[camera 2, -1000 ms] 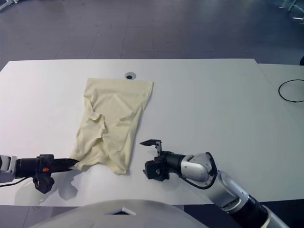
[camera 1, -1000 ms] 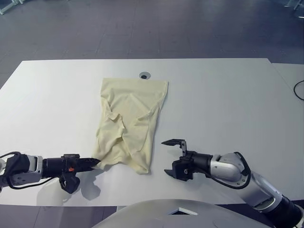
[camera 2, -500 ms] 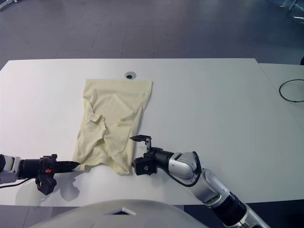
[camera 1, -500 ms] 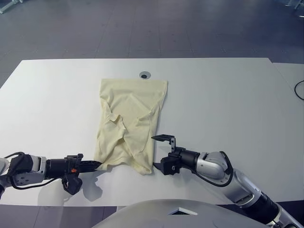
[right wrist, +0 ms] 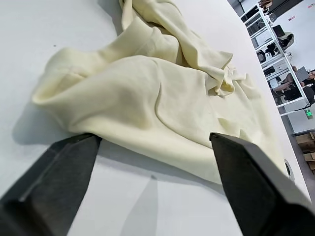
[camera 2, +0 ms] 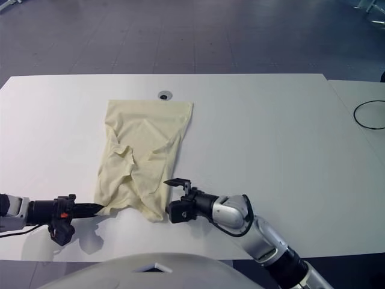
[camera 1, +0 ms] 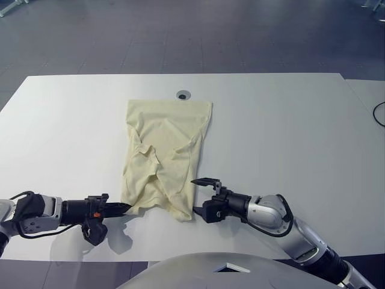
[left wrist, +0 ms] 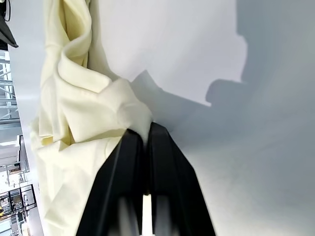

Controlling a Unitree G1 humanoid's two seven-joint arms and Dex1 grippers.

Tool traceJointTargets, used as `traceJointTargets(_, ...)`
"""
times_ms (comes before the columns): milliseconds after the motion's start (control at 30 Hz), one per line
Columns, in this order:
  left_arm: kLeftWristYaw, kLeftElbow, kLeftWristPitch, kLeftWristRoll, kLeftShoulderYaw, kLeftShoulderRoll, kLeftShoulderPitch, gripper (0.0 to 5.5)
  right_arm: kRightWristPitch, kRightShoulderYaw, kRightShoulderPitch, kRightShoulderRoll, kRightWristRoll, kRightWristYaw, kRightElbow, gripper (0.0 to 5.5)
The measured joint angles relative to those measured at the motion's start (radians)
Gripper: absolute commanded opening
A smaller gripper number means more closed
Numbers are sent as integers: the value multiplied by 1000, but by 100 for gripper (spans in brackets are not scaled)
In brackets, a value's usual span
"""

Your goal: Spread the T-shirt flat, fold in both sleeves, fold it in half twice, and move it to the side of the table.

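Item: pale yellow cloth T-shirt [camera 1: 165, 153], lying rumpled and bunched lengthwise on the left-centre of the white counter [camera 1: 289, 120], with its far edge just beside a small round grey port [camera 1: 182, 95].
Left tool [camera 1: 124, 208]: black fingers pressing together, pinching the near-left corner of the T-shirt.
Right tool [camera 1: 200, 196]: sitting low at the near-right corner with its fingers spread, not gripping the cloth.
Step in hand: the sleeves are judged to be already folded in and the fold in half only beginning, with the near corners being secured.
Next move: likely calling for the right tool to close on its corner. Both arms would then lift the near edge and fold the shirt in half.
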Motion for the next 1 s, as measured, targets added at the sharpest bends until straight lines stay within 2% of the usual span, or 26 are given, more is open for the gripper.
traceJointTargets(733,-35,48,-22,-20,-47,-2,-88,0,-20,3,11,29,69,31,15,1)
traceJointTargets(900,-65,43,-11,-84,-78,-3,-97,0,-18,-9,28,23,93,32,14,1)
traceJointTargets(1000,-120,-30,45,-242,-136,4,-96,0,-18,-99,94,-54,139,35,1,1)
